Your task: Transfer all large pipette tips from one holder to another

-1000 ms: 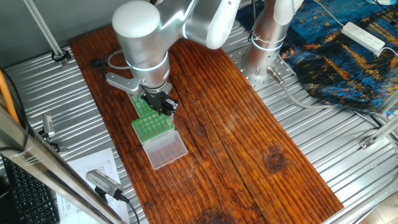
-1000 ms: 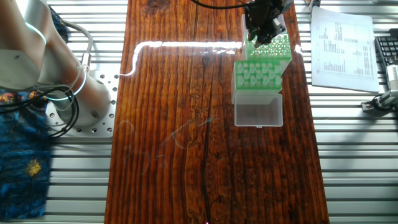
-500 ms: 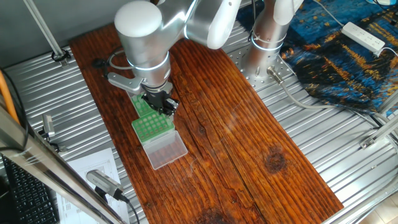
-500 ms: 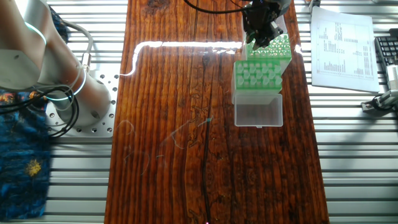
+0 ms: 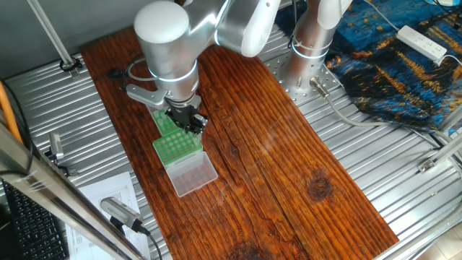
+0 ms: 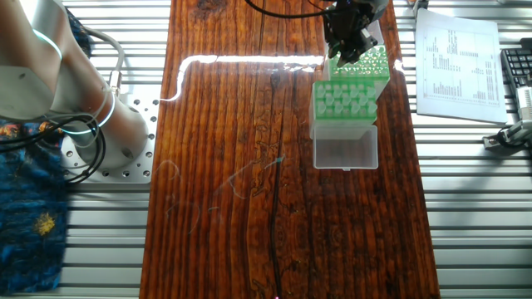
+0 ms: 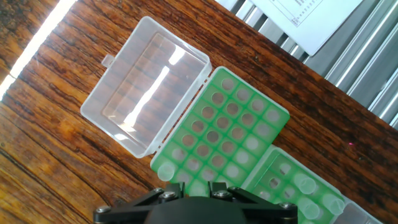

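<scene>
Two green racks lie end to end on the wooden board. The near rack (image 7: 224, 134) has a clear lid (image 7: 146, 84) hinged open beside it. Most of its cells are bare holes. The second rack (image 7: 292, 183) holds large pipette tips (image 7: 305, 185), with their pale round ends up. My gripper (image 7: 197, 186) hangs over the joint between the racks, its fingers a narrow gap apart with pale green showing between them. In the fixed views the gripper (image 5: 189, 124) (image 6: 345, 51) covers part of the far rack (image 6: 370, 65), beside the near rack (image 6: 347, 100) (image 5: 177, 148).
A printed sheet (image 6: 457, 62) lies on the ribbed metal table right of the board, with a keyboard (image 6: 519, 75) beyond it. The arm's base (image 6: 116, 124) stands left of the board, next to a blue patterned cloth (image 5: 404, 65) that has a power strip (image 5: 422, 42) on it.
The hand shifted very slightly over the far rack between a second ago and half a second ago. Since then it has held still.
</scene>
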Controlling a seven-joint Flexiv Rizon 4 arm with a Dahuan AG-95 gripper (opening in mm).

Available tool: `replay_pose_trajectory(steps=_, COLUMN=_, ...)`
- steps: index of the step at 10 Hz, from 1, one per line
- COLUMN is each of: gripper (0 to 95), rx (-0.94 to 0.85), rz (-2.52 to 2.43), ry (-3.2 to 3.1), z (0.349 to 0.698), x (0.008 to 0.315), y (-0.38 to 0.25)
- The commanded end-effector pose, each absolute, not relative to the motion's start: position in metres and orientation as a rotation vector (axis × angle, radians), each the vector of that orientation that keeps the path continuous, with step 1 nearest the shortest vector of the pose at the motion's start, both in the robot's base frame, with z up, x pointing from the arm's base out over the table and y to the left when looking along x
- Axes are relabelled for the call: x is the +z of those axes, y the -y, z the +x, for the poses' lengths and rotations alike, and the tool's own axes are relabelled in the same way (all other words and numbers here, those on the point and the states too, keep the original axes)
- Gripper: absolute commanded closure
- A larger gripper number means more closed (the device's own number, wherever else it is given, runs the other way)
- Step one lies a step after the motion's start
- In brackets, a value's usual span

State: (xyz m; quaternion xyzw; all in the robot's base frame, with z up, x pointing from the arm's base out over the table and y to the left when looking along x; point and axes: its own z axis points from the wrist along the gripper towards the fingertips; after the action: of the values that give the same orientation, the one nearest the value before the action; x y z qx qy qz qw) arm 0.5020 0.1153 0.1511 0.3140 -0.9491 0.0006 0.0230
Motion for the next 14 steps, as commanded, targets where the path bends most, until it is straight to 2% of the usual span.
replay_pose_trajectory(steps=1, gripper=76.0, rx=0.002, rz=0.971, ry=2.942, z=0.5012, x=0.1502, y=-0.1153)
replay_pose_trajectory(steps=6, gripper=76.0, rx=0.003, rz=0.978, ry=2.942, z=0.5014, x=0.1491, y=-0.1154)
replay_pose_trajectory(steps=7, gripper=95.0, rx=0.003, rz=0.979, ry=2.941, z=0.5016, x=0.1479, y=-0.1152)
replay_pose_trajectory(steps=14, gripper=95.0, rx=0.006, rz=0.978, ry=2.948, z=0.5012, x=0.1505, y=-0.1157)
